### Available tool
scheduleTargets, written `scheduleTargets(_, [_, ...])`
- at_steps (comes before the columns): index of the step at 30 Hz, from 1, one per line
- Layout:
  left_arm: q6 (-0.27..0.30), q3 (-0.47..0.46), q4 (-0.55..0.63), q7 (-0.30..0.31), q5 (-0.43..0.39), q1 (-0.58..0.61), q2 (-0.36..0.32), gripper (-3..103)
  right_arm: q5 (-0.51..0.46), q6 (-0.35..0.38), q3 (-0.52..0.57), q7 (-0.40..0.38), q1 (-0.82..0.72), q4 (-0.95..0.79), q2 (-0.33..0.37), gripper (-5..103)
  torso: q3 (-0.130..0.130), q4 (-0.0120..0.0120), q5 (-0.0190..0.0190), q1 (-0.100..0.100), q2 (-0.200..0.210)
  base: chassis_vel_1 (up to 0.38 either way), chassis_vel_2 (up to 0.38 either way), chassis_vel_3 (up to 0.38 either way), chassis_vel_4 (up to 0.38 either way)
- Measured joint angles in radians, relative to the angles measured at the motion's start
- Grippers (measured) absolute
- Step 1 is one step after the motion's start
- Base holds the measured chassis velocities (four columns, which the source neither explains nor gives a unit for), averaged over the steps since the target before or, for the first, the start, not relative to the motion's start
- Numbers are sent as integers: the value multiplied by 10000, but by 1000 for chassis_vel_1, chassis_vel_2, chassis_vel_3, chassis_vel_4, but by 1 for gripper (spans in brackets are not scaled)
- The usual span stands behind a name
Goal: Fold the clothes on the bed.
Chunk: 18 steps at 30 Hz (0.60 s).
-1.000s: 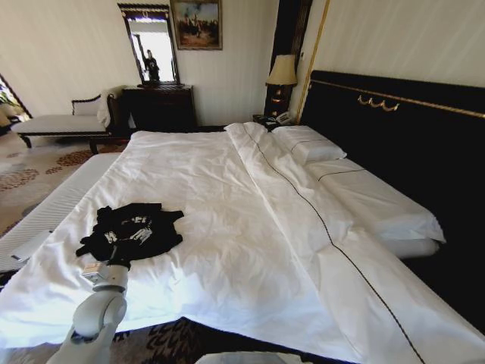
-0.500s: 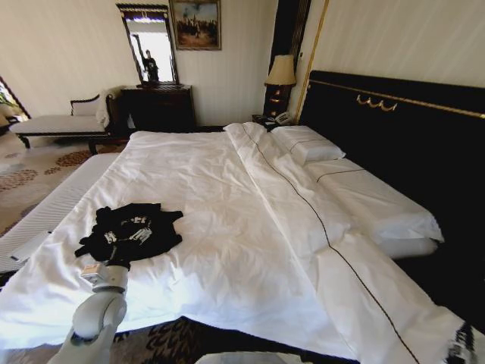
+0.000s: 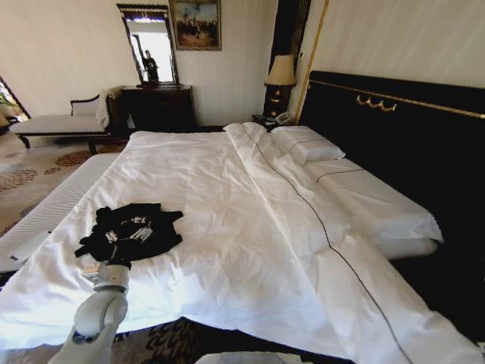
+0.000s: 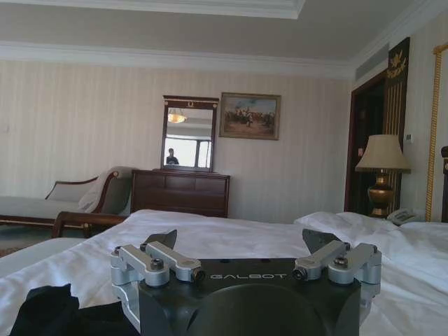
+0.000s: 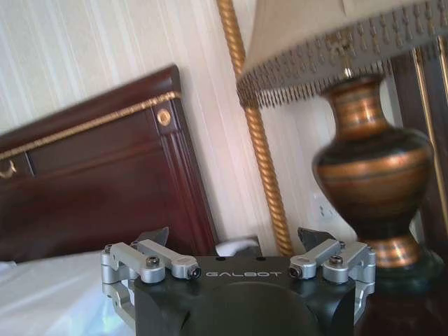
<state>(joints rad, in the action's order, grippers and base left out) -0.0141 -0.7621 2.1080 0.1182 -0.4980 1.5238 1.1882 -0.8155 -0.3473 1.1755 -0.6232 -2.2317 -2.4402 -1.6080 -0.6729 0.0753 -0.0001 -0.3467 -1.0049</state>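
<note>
Both jaws stand open and empty. On the bed (image 3: pixel 227 197), near its left foot corner, the clothes (image 3: pixel 130 231) lie crumpled, under the left gripper (image 4: pixel 241 245). The right gripper (image 5: pixel 234 241) faces a lamp (image 5: pixel 371 161). A careless pinch could snag the sheet beneath.

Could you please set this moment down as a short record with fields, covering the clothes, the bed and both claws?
clothes: black, bunched, unfolded, near the bed's foot on the robot's left
bed: white sheets, pillows by the dark headboard
left claw: open, low at the bed's edge over the clothes, holding nothing
right claw: open, holding nothing, facing a bronze lamp
folding: not begun
</note>
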Motion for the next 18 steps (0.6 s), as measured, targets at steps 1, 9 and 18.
scheduleTargets(1, [0,0,0,0,0,0,0,100,0,0,0,0,0,0,0,100,0,0,0,0,0,0,0,0,0])
scheduleTargets(9, [-51,-116,88,0,-111,58,-79,100,-946,590,1028,228,508,-697,0,100,0,0,2,0,0,0,0,0,0])
scheduleTargets(18, [485,-738,805,247,-596,250,-528,100,-1534,942,1046,2956,1834,-660,1838,100,-1,-6,2,0,1,0,0,0,0])
